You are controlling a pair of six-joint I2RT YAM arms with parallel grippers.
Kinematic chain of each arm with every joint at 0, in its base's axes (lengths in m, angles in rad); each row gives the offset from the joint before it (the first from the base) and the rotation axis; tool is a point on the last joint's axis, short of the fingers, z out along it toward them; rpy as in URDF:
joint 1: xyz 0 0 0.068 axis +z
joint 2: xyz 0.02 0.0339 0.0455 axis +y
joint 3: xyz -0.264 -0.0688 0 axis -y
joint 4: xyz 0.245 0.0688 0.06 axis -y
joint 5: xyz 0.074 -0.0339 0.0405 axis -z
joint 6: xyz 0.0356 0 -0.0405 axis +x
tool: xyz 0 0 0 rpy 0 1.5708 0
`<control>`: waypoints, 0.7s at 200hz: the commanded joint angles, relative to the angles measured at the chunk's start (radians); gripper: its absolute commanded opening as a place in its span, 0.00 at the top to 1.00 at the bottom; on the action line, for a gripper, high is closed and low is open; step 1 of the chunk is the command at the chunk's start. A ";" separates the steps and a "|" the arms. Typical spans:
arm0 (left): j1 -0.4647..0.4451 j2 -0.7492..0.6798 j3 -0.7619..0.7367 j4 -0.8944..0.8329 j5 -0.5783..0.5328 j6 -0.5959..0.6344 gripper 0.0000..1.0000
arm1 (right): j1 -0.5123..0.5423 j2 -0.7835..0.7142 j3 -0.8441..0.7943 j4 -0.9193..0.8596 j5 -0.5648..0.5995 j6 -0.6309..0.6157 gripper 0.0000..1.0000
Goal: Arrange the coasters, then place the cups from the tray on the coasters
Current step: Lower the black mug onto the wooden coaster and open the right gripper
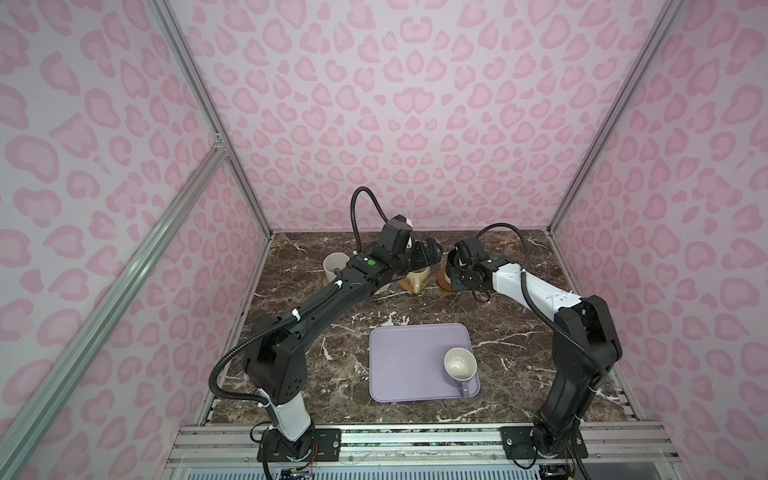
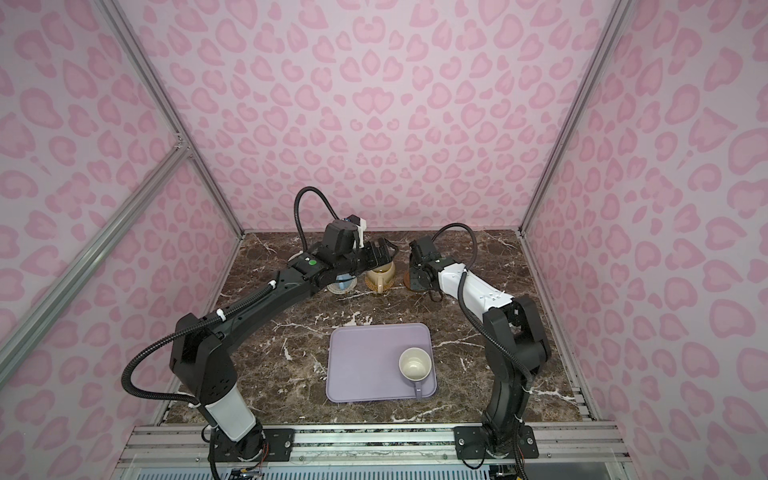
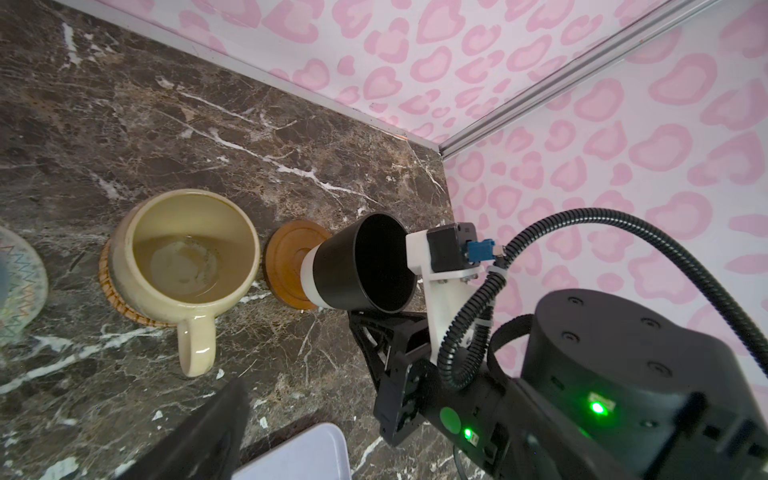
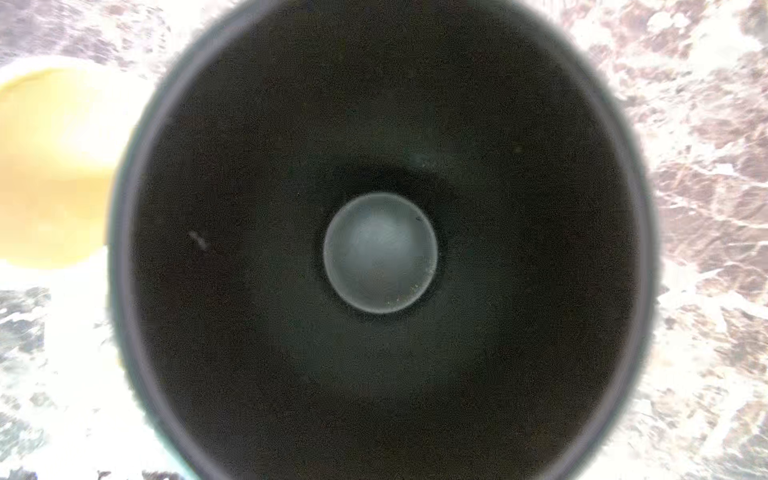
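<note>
The black mug (image 3: 361,266) was seen tilted just over the brown coaster (image 3: 286,257) near the far edge of the table (image 1: 328,382), and the right gripper (image 3: 368,320) was pressed together, apparently on its hidden handle. It was judged that the mug should be centred and set flat before release, clear of the cream mug (image 3: 187,257) just beside. The left gripper (image 1: 430,251) was spread wide and empty above that mug; one lavender mug (image 1: 460,365) stood at the right near corner of the tray (image 1: 399,357).
</note>
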 commanded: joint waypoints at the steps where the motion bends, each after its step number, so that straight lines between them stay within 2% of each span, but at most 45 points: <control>1: 0.002 0.021 0.021 0.034 -0.030 -0.003 0.02 | -0.001 0.024 0.019 0.082 0.024 0.009 1.00; 97: 0.027 0.093 0.048 0.036 0.015 -0.042 0.02 | -0.005 0.121 0.081 0.066 0.058 0.007 1.00; 140: 0.026 0.091 0.039 0.039 0.027 -0.049 0.02 | -0.006 0.114 0.070 0.051 0.068 0.014 1.00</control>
